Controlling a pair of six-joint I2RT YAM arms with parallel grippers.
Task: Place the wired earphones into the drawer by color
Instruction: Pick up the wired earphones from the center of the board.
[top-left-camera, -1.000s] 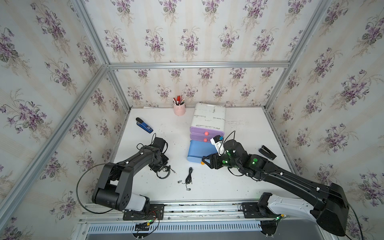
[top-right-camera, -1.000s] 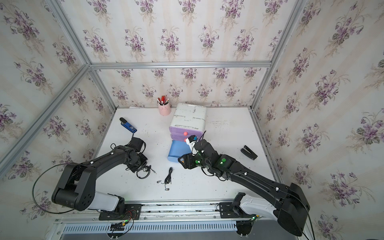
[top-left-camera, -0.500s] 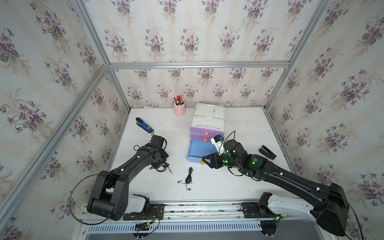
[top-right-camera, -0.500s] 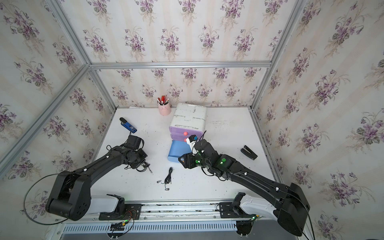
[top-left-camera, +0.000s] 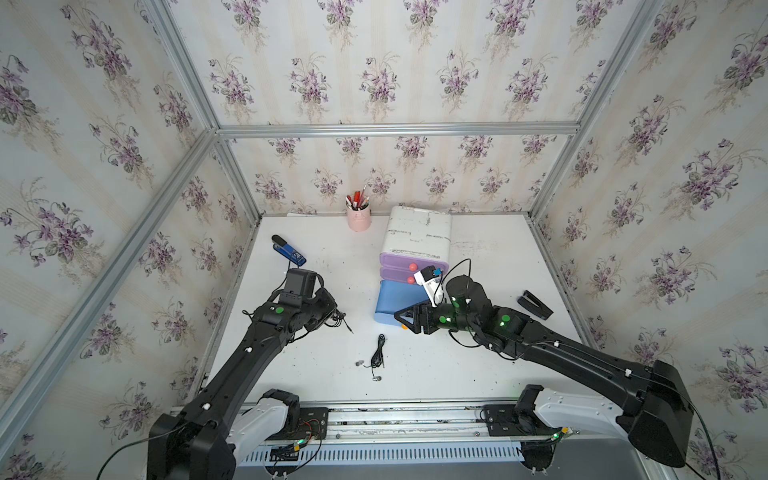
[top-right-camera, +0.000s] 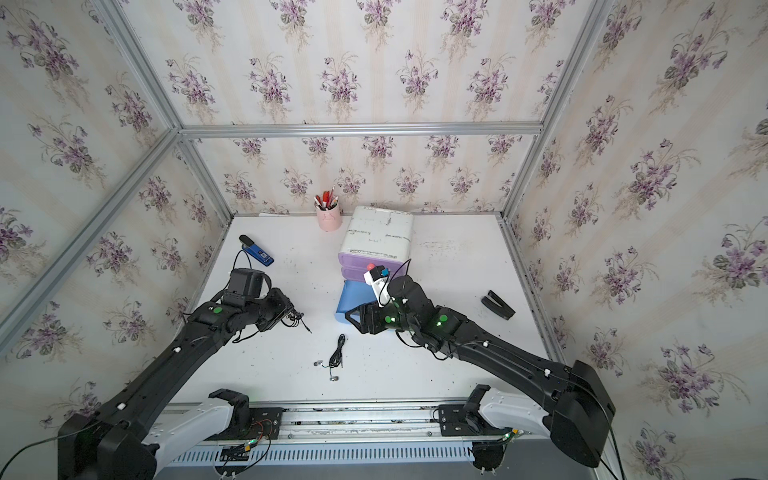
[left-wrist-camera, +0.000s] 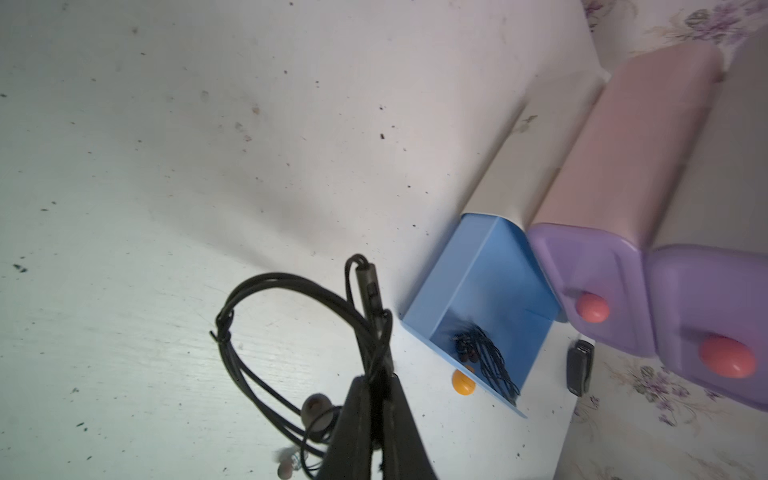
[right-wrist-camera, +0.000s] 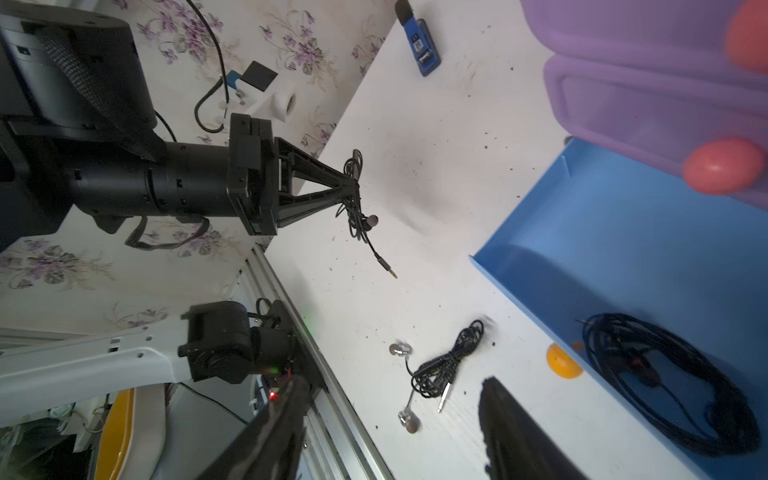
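Slim black fingers pressed together, the left claw (right-wrist-camera: 353, 183) pinches a loose coil of black earphones (left-wrist-camera: 370, 291) well above the white tabletop (top-left-camera: 436, 374) toward its left edge, a rounded bud and metal-tipped plug dangling. The right claw (top-left-camera: 402, 319) stands spread, holding nothing, at the front lip of the glossy blue drawer (top-left-camera: 392, 297). The drawer is pulled out of the white drawer unit (top-left-camera: 419, 232) at mid-tabletop, with another black coil (left-wrist-camera: 486, 357) inside. A third braided set (top-left-camera: 377, 353) with silvery buds lies near the front edge.
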